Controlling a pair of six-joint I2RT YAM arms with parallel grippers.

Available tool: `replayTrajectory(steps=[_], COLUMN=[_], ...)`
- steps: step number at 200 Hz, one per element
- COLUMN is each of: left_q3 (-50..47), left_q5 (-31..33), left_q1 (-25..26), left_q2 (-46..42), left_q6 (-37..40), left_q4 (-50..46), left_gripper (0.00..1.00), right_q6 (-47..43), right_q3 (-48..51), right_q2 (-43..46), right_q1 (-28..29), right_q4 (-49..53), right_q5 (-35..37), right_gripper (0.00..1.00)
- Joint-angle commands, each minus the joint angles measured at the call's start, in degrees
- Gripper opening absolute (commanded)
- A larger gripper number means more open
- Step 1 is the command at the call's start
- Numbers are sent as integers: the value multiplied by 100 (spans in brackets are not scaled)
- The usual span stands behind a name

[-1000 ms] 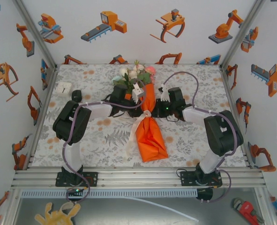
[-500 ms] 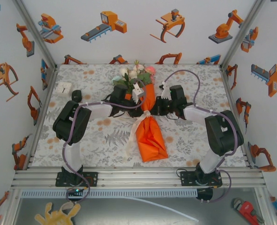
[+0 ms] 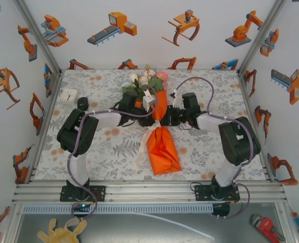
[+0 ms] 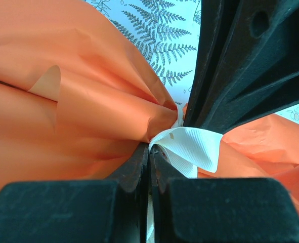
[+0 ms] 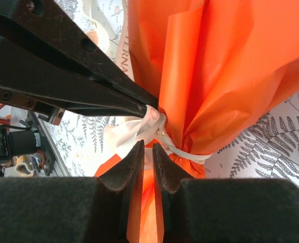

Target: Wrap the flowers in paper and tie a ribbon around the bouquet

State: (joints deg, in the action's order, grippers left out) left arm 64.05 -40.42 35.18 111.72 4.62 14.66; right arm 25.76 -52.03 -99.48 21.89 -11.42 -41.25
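Observation:
The bouquet lies along the middle of the table, with the flowers (image 3: 148,79) at the far end. The orange paper (image 3: 162,152) forms a cone pinched at its waist by the cream ribbon (image 3: 157,123). The ribbon's tails (image 3: 141,151) trail to the near left. My left gripper (image 3: 155,117) is at the waist from the left. In the left wrist view it (image 4: 150,152) is shut on the ribbon (image 4: 192,147), and a strip shows between the jaws. My right gripper (image 3: 165,119) presses in from the right. Its jaws (image 5: 148,150) stand a slit apart at the knot (image 5: 157,126), and pale ribbon runs into the slit.
A small white box (image 3: 68,94) and a dark round object (image 3: 82,103) sit at the table's far left. The aluminium rail (image 3: 149,190) runs along the near edge, and printed walls close in three sides. In each wrist view the other arm's black finger (image 4: 235,71) (image 5: 63,61) crosses close to the knot.
My right gripper has barely moved, still at the tied waist of the bouquet. The left gripper and the bouquet have stayed put.

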Motion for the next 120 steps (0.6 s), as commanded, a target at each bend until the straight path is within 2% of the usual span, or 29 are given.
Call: replayTrajectory(steps=[1, 52, 120], left_q3=[-59, -60, -79], left_q5=[-19, -18, -36], left_q1=[31, 25, 33], left_q2=[-208, -232, -221], left_q6=[-104, -113, -217], left_q4=[100, 107, 187], left_gripper=[10, 9, 9], right_q6=[-41, 178, 849], right_q3=[-47, -16, 143], right_q2=[-110, -256, -320], right_q1=[18, 72, 108], right_q4=[46, -367, -1005], right_q5=[166, -342, -297], right_gripper=[18, 20, 27])
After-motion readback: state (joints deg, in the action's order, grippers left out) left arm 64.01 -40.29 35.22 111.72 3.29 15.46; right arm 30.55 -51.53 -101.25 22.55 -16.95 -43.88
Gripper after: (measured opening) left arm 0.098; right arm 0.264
